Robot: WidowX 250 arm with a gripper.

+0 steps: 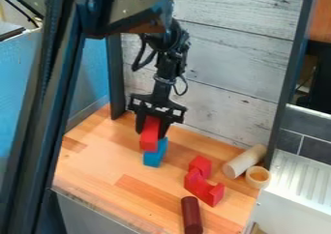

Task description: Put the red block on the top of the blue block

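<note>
The black gripper (pixel 152 128) hangs down at a slight tilt left of the middle, a finger on each side of a long red block (pixel 149 139), and is shut on it. The red block's lower end stands over the blue block (pixel 154 158), which sits on the wooden table and is partly covered by it. The two blocks look to be in contact, though a small gap between them cannot be ruled out from this angle.
To the right lie a red cube (pixel 201 166), a red arch-shaped block (pixel 203 188), a pale wooden cylinder (pixel 244 161) and a small round cup-like piece (pixel 257 177). A dark red cylinder (pixel 191 215) is near the front edge. A whitewashed plank wall (pixel 226 68) rises behind.
</note>
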